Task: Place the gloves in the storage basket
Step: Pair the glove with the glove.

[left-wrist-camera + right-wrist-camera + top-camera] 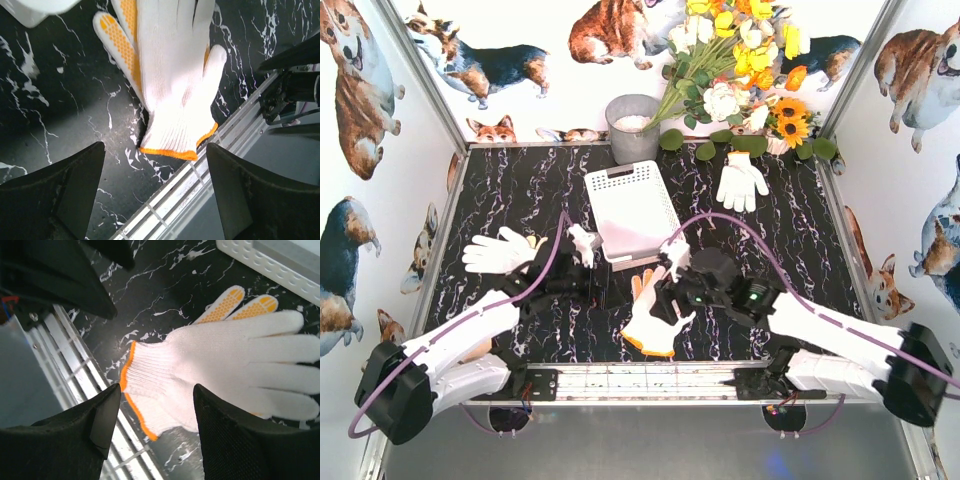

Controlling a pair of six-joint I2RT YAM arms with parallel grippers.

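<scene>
A white knit glove with an orange cuff lies flat near the table's front edge, over a second glove with orange-dotted fingers. My right gripper hovers open above it. In the right wrist view its fingers straddle the cuff of the glove without pinching it, the gripper being open. My left gripper is also open and empty, just short of the same glove's cuff. The white storage basket stands behind them. More gloves lie at the left and back right.
A round grey bucket and a bunch of artificial flowers stand at the back wall. A metal rail runs along the near edge, close to the glove's cuff. The two arms' heads are close together.
</scene>
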